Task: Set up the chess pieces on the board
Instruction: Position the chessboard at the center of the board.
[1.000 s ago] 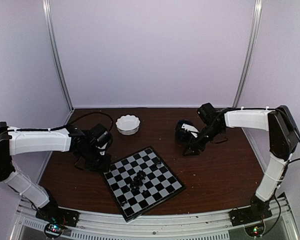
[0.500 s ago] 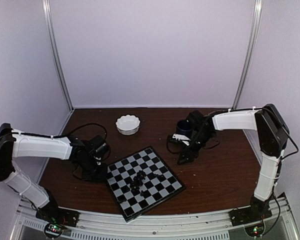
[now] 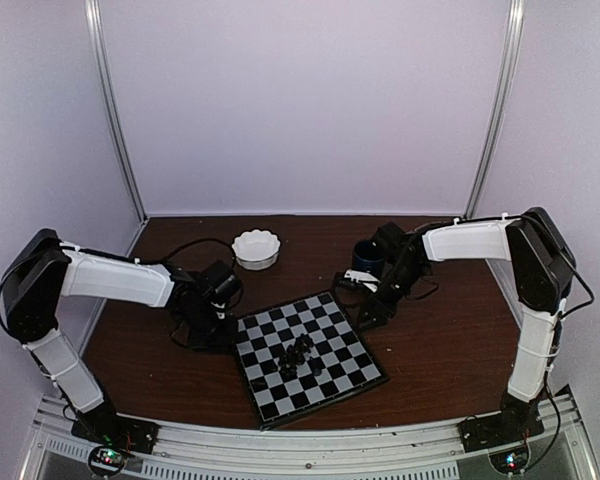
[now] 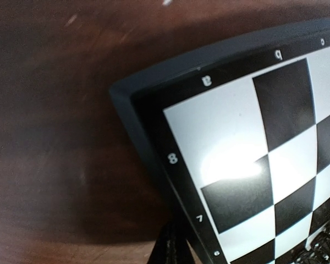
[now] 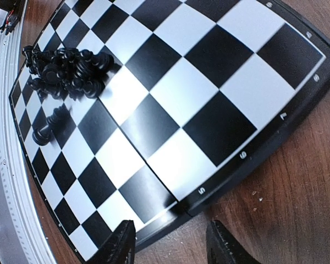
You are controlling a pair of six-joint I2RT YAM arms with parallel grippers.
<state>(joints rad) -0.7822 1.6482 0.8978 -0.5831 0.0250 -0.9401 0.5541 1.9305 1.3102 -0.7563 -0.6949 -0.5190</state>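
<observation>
- The left arm reaches low, the left gripper (image 3: 217, 322) clenched at the board's (image 3: 345, 335) left corner.
- The right gripper (image 5: 170, 228), jaws parted, straddles the board's right edge.
- The chess pieces (image 3: 300, 352) cluster mid-board.

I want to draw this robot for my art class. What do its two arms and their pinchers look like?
The left arm and right arm both have smooth white shells between chunky black joints, with thin black cables looping near the wrists. The left gripper and right gripper are black, each with two short fingers. Small black bases carry tiny green and red lights.
</observation>
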